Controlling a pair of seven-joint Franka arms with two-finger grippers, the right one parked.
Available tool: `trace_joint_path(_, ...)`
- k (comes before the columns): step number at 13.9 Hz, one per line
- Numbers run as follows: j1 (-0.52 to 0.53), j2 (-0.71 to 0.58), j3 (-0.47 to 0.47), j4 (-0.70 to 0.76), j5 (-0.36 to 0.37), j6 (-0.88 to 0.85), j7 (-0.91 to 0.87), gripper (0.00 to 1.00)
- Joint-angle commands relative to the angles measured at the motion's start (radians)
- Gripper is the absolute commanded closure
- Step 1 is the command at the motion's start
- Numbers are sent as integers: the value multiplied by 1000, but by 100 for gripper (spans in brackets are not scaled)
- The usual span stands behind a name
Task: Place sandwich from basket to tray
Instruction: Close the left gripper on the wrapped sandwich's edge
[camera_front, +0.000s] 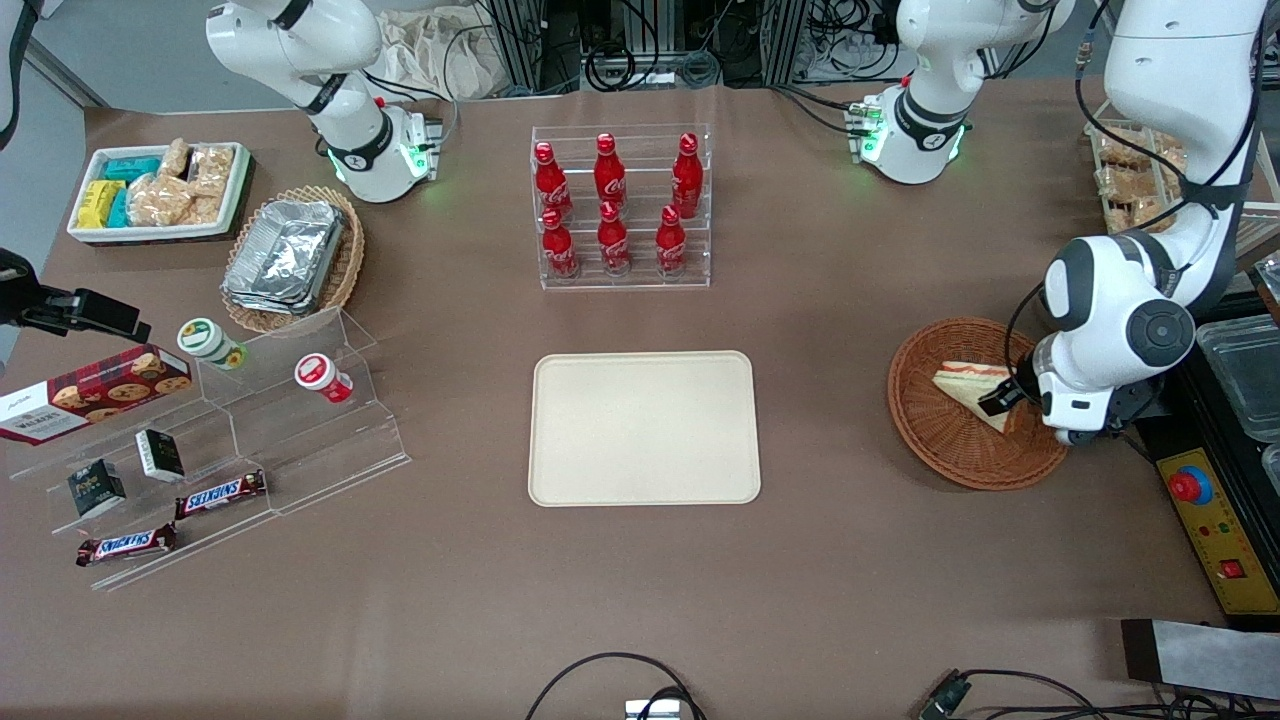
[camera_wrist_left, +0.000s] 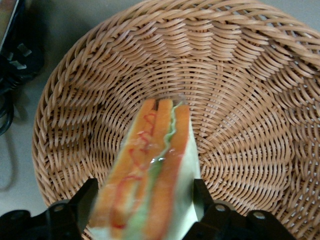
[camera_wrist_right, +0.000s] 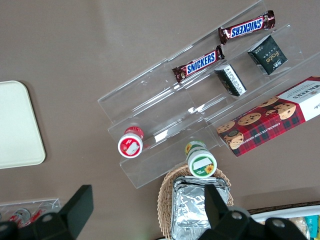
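The sandwich (camera_front: 965, 383), a pale bread wedge with red and green filling, is in the round reddish-brown wicker basket (camera_front: 925, 440) toward the working arm's end of the table. My left gripper (camera_front: 1003, 398) is down in the basket at the wedge's wide end. In the left wrist view the sandwich (camera_wrist_left: 155, 160) fills the gap between the two black fingers (camera_wrist_left: 86, 200), which press on both bread faces, with the basket (camera_wrist_left: 240, 75) weave underneath. The gripper (camera_wrist_left: 144, 195) is shut on the sandwich. The cream tray (camera_front: 643, 428) lies bare at mid-table, beside the basket.
A clear rack of red cola bottles (camera_front: 622, 205) stands farther from the camera than the tray. A yellow control box with a red button (camera_front: 1195, 490) and clear containers (camera_front: 1240, 370) sit close beside the basket. The acrylic snack stand (camera_front: 220, 430) lies toward the parked arm's end.
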Motion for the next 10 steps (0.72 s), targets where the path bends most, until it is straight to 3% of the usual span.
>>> trace_joint_path(1, 1, -1, -3, -9, -4, 14, -13, 41)
trace_joint_path(3, 1, -1, -3, -8, -1, 3, 5, 54)
trace_joint_path(6, -2, -4, -3, 0, 1, -11, 9, 64)
trace_joint_path(10, -10, -4, -8, 76, 2, -125, 10, 67)
